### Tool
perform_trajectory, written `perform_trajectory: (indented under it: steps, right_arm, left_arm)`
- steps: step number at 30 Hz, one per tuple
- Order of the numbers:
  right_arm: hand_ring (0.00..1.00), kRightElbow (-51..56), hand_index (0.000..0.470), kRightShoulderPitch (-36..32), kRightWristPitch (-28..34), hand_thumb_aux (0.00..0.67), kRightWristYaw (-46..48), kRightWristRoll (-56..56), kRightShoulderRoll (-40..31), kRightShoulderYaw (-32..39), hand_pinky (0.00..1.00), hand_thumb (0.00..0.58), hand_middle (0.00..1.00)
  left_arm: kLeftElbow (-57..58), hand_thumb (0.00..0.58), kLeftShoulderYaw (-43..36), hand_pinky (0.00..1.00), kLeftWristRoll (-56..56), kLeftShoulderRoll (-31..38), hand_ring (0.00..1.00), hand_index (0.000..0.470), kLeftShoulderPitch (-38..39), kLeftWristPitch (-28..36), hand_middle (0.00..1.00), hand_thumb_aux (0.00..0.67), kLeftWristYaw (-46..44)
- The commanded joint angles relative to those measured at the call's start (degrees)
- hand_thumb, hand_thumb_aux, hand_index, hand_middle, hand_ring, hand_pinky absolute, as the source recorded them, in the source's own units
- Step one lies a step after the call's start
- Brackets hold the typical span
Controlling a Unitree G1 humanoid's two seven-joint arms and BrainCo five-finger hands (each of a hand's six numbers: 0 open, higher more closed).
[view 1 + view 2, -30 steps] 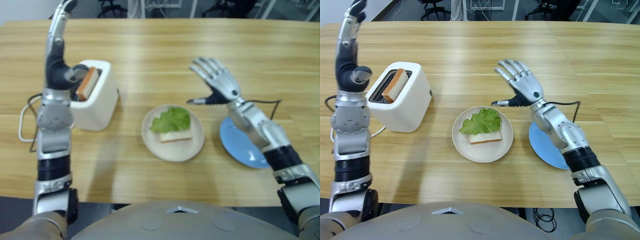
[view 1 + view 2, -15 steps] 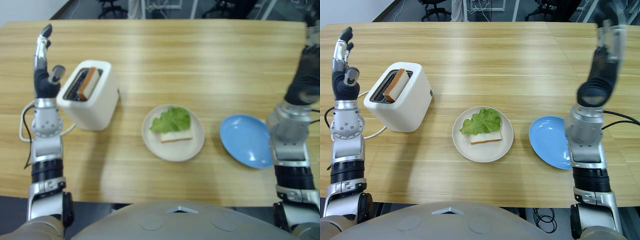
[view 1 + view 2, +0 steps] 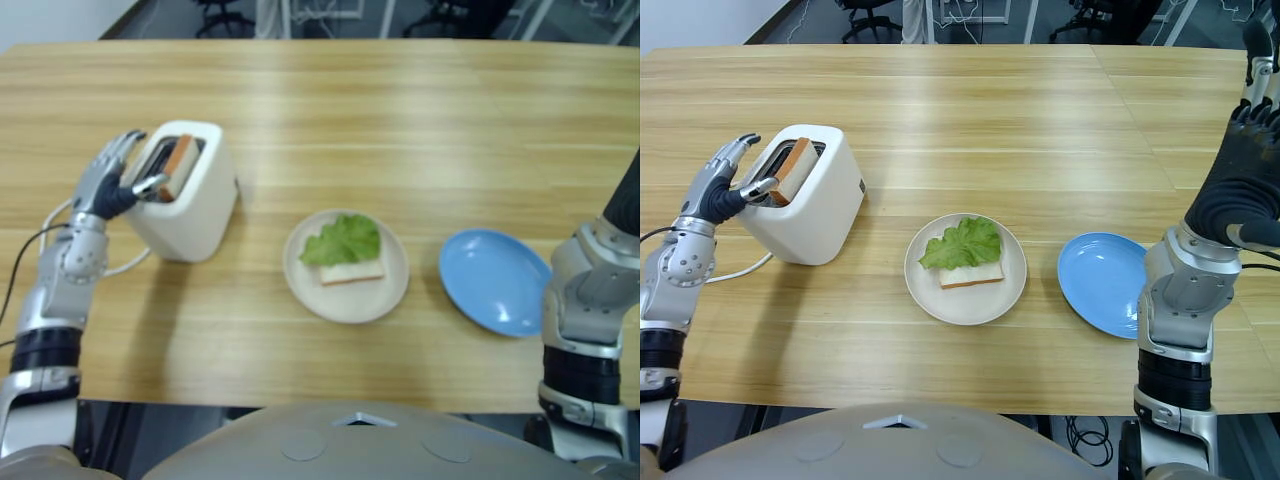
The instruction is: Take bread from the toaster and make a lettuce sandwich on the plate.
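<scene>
Brown bread slice (image 3: pixel 793 168), one, upright in white toaster (image 3: pixel 818 212) on counter (image 3: pixel 990 120); we note left robot hand (image 3: pixel 720 188) spread wide, empty, beside toaster. On cream plate (image 3: pixel 930 298): lettuce (image 3: pixel 960 243) over second slice (image 3: pixel 978 273). Right robot hand (image 3: pixel 1255 85) is open, empty.

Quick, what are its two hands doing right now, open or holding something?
Left hand: open, holding nothing, at the toaster.
Right hand: raised; open, holding nothing.

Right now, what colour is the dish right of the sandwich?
The dish is blue, clearest in right eye view.
</scene>
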Motion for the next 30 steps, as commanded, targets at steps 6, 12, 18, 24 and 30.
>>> perform_trajectory:
  steps: [6,12,18,24,30]
  right_arm:
    - [0.0,-3.62,0.0,-0.46,2.93,0.0,1.81,-4.7,3.07,-1.67,0.0,0.0,0.0]
    - [0.0,-3.91,0.0,0.15,2.58,0.0,2.58,-5.97,4.41,-2.53,0.0,0.0,0.0]
    - [0.0,-3.3,0.0,0.85,1.82,0.0,3.02,-7.32,5.19,-3.2,0.0,0.0,0.0]
    - [0.0,-2.84,0.0,1.74,0.82,0.0,3.22,-7.99,5.74,-3.78,0.0,0.0,0.0]
    - [0.0,-1.88,0.0,2.51,-0.24,0.0,3.48,-8.36,6.24,-4.54,0.0,0.0,0.0]
  left_arm:
    - [-8.26,0.0,-2.04,0.0,3.99,6.08,0.0,0.0,4.71,6.22,0.0,0.0,-6.35]
    - [-11.63,0.0,-5.48,0.0,5.77,5.85,0.0,0.0,3.74,8.1,0.0,0.0,-8.94]
    - [-11.26,0.0,-8.98,0.0,6.61,4.7,0.0,0.0,0.51,8.51,0.0,0.0,-9.26]
    - [-7.14,0.443,-12.25,0.0,8.0,3.82,0.0,0.236,-2.76,8.81,0.0,0.344,-8.32]
    - [-0.75,0.58,-13.86,0.0,8.14,2.1,0.0,0.46,-6.84,8.29,0.0,0.67,-4.93]
